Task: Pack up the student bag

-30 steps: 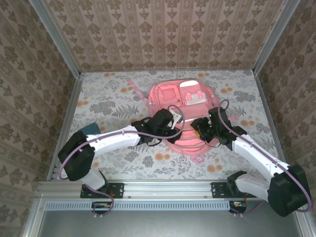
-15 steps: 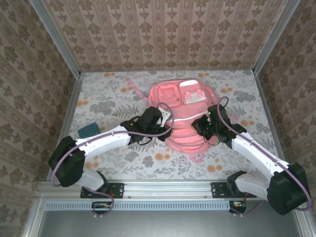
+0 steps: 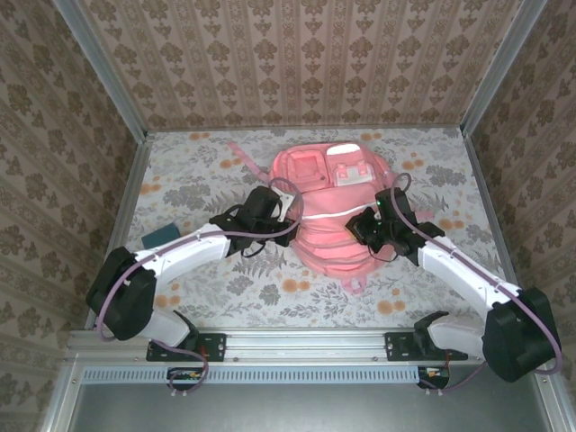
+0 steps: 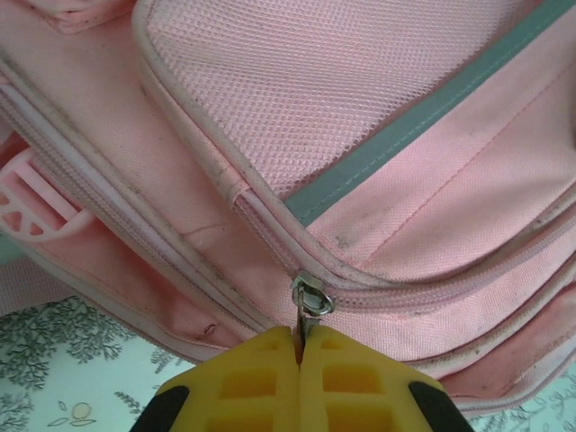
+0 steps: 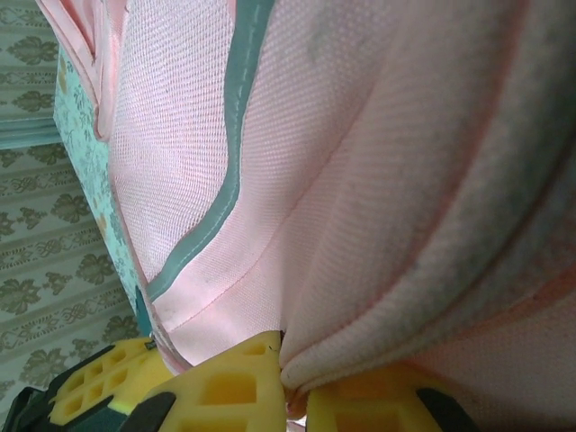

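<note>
The student bag (image 3: 328, 236) lies flat on the floral table (image 3: 198, 193), centred toward the far wall, between the two arms. It is soft pink fabric with mesh-weave panels and piped seams showing grey soiling. A pale reflective stripe (image 4: 423, 117) crosses the front pocket, and white patches (image 3: 346, 171) sit near the far end. The left gripper (image 4: 299, 346) is closed, its yellow pads pinching the metal zipper pull (image 4: 310, 295) at the bag's left edge. The right gripper (image 5: 283, 360) is clamped on a fold of bag fabric at the right side.
</note>
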`<state>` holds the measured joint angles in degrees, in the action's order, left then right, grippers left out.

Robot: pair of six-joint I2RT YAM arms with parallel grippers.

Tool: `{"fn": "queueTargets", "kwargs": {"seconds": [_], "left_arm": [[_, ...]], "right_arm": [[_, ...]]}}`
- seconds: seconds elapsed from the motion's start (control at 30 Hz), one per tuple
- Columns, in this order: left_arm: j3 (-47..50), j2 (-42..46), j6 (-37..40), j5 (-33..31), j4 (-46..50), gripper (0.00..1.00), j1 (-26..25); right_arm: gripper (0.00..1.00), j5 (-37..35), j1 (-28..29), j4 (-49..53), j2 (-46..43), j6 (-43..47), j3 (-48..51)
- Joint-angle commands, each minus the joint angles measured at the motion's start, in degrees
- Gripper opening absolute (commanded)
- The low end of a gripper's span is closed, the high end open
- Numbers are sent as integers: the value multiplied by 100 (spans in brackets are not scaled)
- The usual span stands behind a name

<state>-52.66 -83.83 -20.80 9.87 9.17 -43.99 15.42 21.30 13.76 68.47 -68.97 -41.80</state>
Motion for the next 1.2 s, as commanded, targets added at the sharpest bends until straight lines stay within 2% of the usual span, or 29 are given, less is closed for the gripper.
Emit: {"fn": "queueTargets", "kwargs": {"seconds": [0.0, 0.1, 0.23, 0.3, 0.4, 0.47, 0.57, 0.63, 0.73, 0.8, 0.93, 1.0, 1.17], "left_arm": [[-299, -244, -59, -825, 259, 7, 339], [-379, -352, -162, -936, 253, 15, 530], [-368, -174, -221, -950, 325, 37, 776], [-309, 48, -234, -966, 399, 48, 883], [-183, 456, -282, -1143, 664, 61, 1098], [-105, 741, -370, -1629, 988, 75, 1281], [70, 1119, -540, -2365, 1473, 89, 1656], [204, 1296, -706, -2578, 1746, 93, 2194], [381, 1430, -951, -2428, 2030, 95, 3011], [495, 1427, -1079, -2141, 2044, 96, 3583], [659, 1200, -1415, -1152, 1694, 97, 4649], [630, 984, -1462, -880, 1518, 98, 4896], [275, 263, -1316, -841, 1409, 99, 5137]], "right_arm": [[9, -33, 2, -187, 211, 207, -196], [9, 83, 46, -349, 345, 193, -227], [13, 150, 55, -349, 436, 197, -289], [21, 206, 50, -286, 456, 235, -349], [48, 228, 58, -77, 442, 395, -448], [64, 162, 76, 53, 351, 612, -487], [77, 37, 77, 181, 141, 953, -500], [82, -36, 80, 289, 1, 1188, -528], [86, -83, 79, 415, -168, 1473, -598], [88, -87, 76, 456, -248, 1573, -635], [90, -57, 77, 476, -334, 1666, -674], [90, 8, 84, 426, -352, 1719, -680], [91, 93, 92, 438, -387, 1749, -697]]}}
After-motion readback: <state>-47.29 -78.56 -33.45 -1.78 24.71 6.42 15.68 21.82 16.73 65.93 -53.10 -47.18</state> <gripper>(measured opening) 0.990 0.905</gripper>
